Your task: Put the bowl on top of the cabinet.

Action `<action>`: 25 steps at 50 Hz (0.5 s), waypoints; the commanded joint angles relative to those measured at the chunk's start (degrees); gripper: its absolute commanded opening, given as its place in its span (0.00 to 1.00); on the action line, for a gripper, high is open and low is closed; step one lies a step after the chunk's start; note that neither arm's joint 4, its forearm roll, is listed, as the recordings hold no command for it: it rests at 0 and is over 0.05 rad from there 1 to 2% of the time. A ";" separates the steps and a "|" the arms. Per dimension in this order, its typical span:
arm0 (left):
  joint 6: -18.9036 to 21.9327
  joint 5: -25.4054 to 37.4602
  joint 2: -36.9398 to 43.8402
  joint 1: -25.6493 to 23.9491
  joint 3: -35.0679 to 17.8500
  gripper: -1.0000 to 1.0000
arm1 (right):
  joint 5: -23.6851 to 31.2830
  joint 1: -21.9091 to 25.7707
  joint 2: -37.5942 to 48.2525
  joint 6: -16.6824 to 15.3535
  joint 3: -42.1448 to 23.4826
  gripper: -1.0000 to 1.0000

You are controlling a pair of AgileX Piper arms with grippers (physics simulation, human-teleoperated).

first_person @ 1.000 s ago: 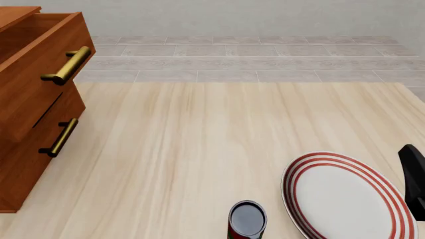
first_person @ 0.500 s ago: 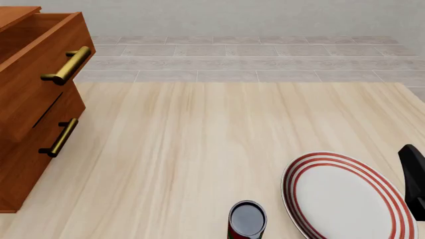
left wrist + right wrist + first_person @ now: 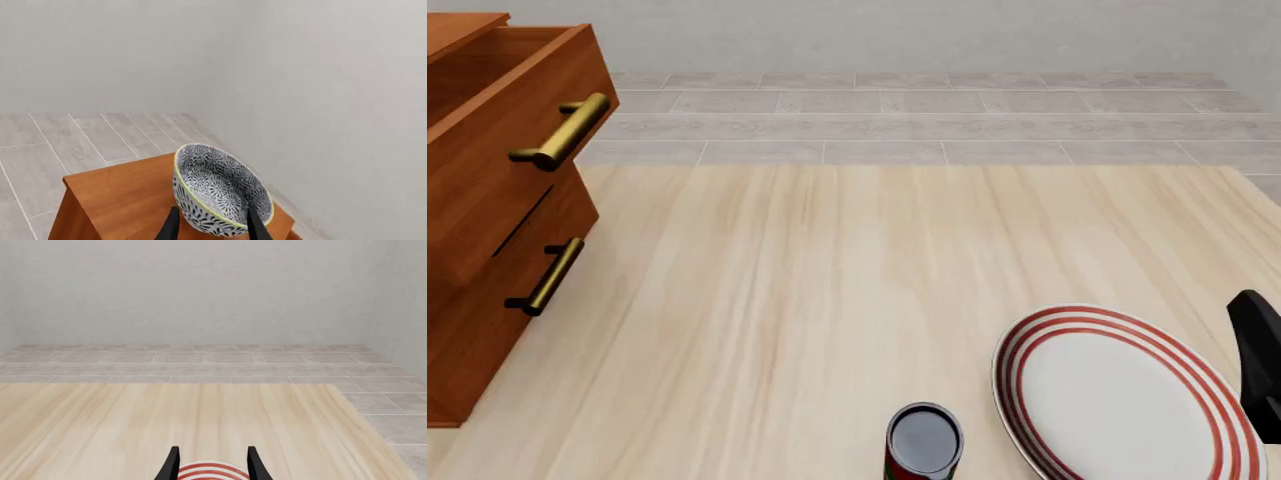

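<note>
Although the front view takes in most of the table [image 3: 827,300], it shows neither the bowl nor the left arm; only a dark piece of the right arm [image 3: 1257,365] enters at the right edge, and the cabinet [image 3: 494,220] is cut off at the left, its top hidden apart from a corner. Only the left wrist view shows the bowl [image 3: 220,192]. It sits tilted over the reddish-brown cabinet top [image 3: 120,200], its patterned opening turned up and toward the camera; whether its base touches the wood cannot be told, since the frame edge cuts it off. The left gripper [image 3: 212,225] has one dark fingertip outside the wall and one inside, the two spread wide open.

The right gripper [image 3: 212,462] hangs over the red-ringed plate [image 3: 212,472], its fingers parted with nothing between them.

On the pale wood-grain table, a dark cup [image 3: 924,440] stands just beside the plate [image 3: 1128,400] near the front edge. The cabinet's upper drawer [image 3: 507,120] stands pulled out, brass bar handles [image 3: 561,130] on both drawers. Beyond lie grey floor tiles and a plain pale wall.
</note>
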 commanded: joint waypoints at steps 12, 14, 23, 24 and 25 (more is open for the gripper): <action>4.60 5.92 -24.31 -10.58 -0.29 1.00 | -0.02 0.00 0.00 0.01 0.00 1.00; 4.24 6.55 -24.43 -10.38 -0.49 1.00 | -0.01 0.00 0.00 0.00 0.00 1.00; 4.93 8.02 -26.68 -11.44 -0.86 1.00 | 0.01 -0.01 0.00 0.01 0.00 1.00; 5.22 8.21 -26.94 -11.81 -0.80 1.00 | -0.01 0.00 0.00 0.00 0.00 1.00; 5.19 8.24 -27.01 -11.87 -0.75 1.00 | -0.01 -0.02 0.00 0.00 0.00 1.00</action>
